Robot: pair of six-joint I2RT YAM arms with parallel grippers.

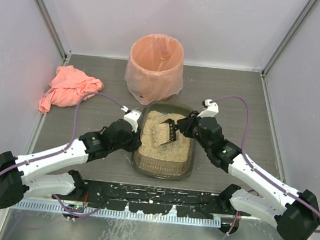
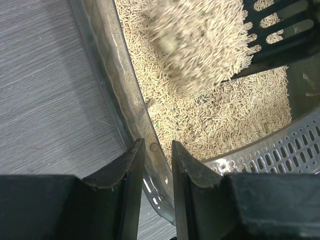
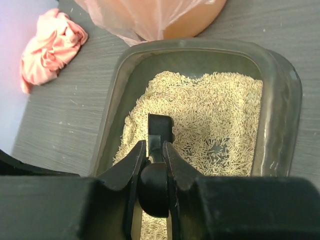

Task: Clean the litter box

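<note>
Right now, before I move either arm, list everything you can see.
litter box: 1, dark translucent, mid-table, in front of the bin
litter: beige pellets, inside the box
scoop: 1, black, slotted, over the box, heaped with litter
bin: 1, peach bag liner, behind the box
cloth: 1, pink, crumpled, far left of the table
table: 1, grey wood-grain
left pincer: black, part open at the box's left rim
right pincer: black, shut on the scoop handle
</note>
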